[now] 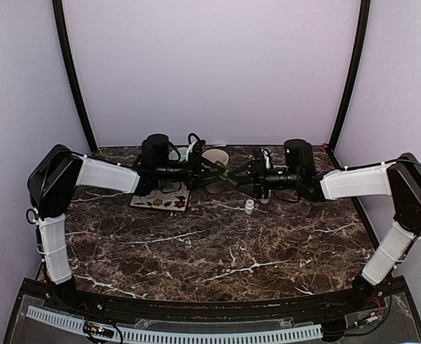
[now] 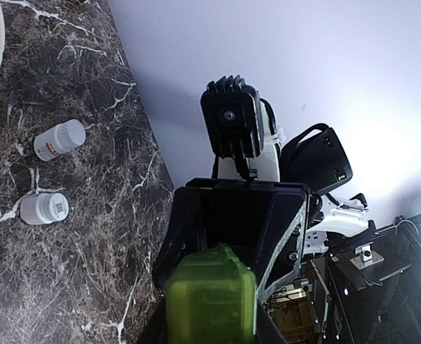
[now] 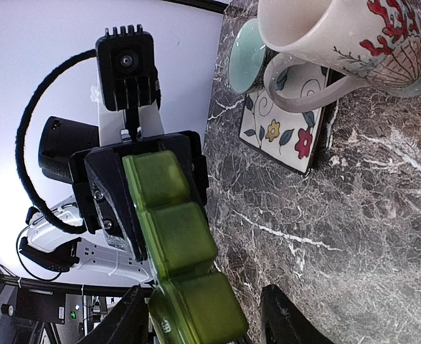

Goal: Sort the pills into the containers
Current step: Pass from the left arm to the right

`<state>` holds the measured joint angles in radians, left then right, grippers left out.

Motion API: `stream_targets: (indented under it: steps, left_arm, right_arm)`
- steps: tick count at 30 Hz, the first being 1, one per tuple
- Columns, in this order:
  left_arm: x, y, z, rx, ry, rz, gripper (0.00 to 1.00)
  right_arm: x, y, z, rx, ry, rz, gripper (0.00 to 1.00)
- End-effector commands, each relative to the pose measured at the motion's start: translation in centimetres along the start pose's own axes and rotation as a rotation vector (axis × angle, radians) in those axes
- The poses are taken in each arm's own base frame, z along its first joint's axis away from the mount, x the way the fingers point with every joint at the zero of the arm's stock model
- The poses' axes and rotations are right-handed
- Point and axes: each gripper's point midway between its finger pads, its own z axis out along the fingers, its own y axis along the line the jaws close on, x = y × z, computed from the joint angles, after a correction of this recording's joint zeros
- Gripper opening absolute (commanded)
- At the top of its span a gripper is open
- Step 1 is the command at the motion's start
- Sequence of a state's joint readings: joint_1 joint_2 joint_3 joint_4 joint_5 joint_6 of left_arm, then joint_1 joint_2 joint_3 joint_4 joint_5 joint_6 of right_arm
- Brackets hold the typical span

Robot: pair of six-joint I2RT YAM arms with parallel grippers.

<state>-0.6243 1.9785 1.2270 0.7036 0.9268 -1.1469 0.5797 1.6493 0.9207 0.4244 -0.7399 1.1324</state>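
A translucent green pill organizer (image 1: 228, 177) hangs above the table's far middle, between my two grippers. My left gripper (image 1: 214, 172) is shut on one end of it; in the left wrist view that green end (image 2: 210, 297) fills the space between its fingers. My right gripper (image 3: 206, 319) stands open around the other end, with a gap between the organizer (image 3: 178, 229) and one dark finger (image 3: 289, 319). Its lids look closed. Two white pill bottles (image 2: 59, 140) (image 2: 44, 208) stand on the marble below. No loose pills show.
A floral coaster (image 3: 285, 132) lies beside a cream mug with a red pattern (image 3: 353, 36), and a pale teal dish (image 3: 244, 64) stands beside them. A cream cup (image 1: 215, 158) is at the back. The white bottles (image 1: 249, 206) stand just under the right gripper.
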Motion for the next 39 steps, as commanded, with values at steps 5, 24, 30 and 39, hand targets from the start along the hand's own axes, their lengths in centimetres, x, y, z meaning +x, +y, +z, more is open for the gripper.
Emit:
stream_targets:
  steps: [5,24,30,39]
  left_arm:
    - [0.1,-1.2,-0.3,0.044,0.005,0.024,0.00]
    - [0.3,-1.3,-0.4,0.060,0.007,-0.011,0.08]
    - [0.4,-2.0,-0.4,0.085,0.020,-0.010,0.20]
    - [1.5,-2.5,-1.0,0.090,0.048,-0.006,0.31]
  right_arm:
    - [-1.9,1.9,0.6,-0.065,-0.041,-0.045,0.47]
    - [-1.9,2.4,1.4,-0.032,-0.010,-0.096,0.11]
    - [-1.7,3.2,1.3,-0.057,0.002,-0.116,0.09]
    - [-0.7,4.6,1.0,-0.109,0.056,-0.120,0.09]
